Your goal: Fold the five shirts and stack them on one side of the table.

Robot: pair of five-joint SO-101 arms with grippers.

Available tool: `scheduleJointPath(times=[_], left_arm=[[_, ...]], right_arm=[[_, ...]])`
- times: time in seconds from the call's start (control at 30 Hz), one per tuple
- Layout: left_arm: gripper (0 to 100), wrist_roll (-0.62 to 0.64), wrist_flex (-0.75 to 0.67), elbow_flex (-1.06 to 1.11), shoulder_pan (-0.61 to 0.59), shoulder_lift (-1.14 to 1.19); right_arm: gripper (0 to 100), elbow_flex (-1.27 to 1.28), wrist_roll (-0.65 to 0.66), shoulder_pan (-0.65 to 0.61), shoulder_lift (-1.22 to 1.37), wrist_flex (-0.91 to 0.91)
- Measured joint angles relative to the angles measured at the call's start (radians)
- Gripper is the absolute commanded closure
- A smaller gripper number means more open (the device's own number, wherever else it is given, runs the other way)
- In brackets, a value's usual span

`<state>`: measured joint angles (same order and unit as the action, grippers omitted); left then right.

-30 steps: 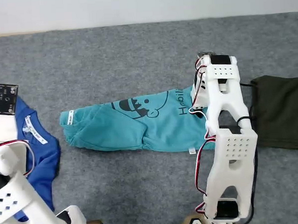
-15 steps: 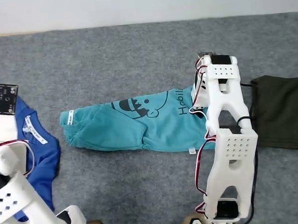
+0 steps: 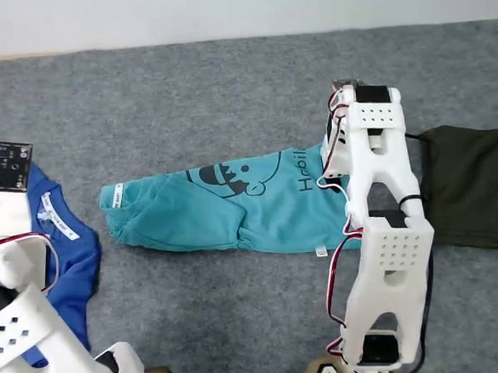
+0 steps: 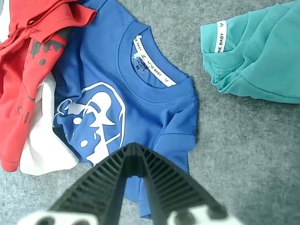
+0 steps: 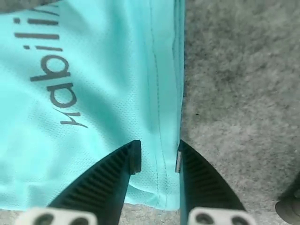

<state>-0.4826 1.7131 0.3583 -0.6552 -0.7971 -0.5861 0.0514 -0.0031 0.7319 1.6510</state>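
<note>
A teal shirt [image 3: 225,209] lies folded lengthwise across the middle of the grey table. My right arm [image 3: 372,147] stands over its right end. In the right wrist view my right gripper [image 5: 158,157] is narrowly open, its fingers astride the hem of the teal shirt [image 5: 93,93], which lies flat between them. A blue shirt [image 4: 140,89] with a white print lies spread at the left. My left gripper [image 4: 133,147] hangs shut above the blue shirt's lower edge, holding nothing. Beside the blue shirt lie a red shirt [image 4: 33,51] and a white shirt [image 4: 42,154].
A dark green shirt [image 3: 470,187] lies folded at the right edge, just past my right arm. The blue shirt [image 3: 64,246] is partly under my left arm [image 3: 14,324]. Bare grey carpet [image 3: 186,98] runs along the back and in front of the teal shirt.
My right arm has risen slightly over the teal shirt's end. The shirts and the left arm have kept still.
</note>
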Motion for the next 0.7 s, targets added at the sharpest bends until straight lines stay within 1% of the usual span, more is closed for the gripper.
scheduleJointPath(times=[0.1, 0.2, 0.4, 0.6, 0.7], left_arm=[[100, 0.000, 0.000, 0.000, 0.000, 0.000], [100, 0.000, 0.000, 0.000, 0.000, 0.000], [100, 0.000, 0.000, 0.000, 0.000, 0.000], [100, 0.000, -0.006, 0.000, 0.000, 0.000], [100, 0.000, -0.009, 0.000, 0.000, 0.000]], right_arm=[[86.4, 0.002, 0.000, 0.000, 0.000, 0.000], [90.6, 0.002, 0.000, 0.000, 0.000, 0.000], [90.2, 0.002, 0.000, 0.000, 0.000, -0.014], [86.4, 0.002, 0.000, 0.000, 0.011, -0.025], [86.2, 0.002, 0.000, 0.000, 0.021, -0.025]])
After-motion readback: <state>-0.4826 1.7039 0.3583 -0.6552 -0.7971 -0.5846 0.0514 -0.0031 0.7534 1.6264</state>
